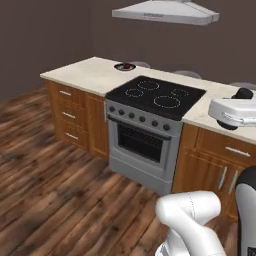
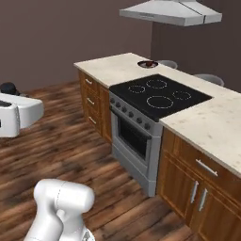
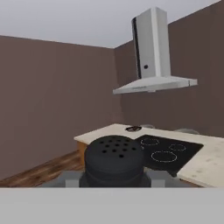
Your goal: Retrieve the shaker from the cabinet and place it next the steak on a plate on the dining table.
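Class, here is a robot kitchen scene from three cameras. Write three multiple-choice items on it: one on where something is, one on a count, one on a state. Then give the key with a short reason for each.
1. Where does the plate with the steak stand?
A. On the far end of the dining table, beyond the cooktop
B. On the wooden floor
C. On the oven door

2. How many ring burners does the cooktop show?
A. Two
B. Four
C. Six

3. What is the state of the gripper?
A. Open and bare
B. Shut on the shaker
C. Shut on the plate

Key:
1 A, the plate with the steak sits on the dining table behind the cooktop.
2 B, four rings show on the black surface.
3 B, in the hand view the shaker sits clamped in the gripper.
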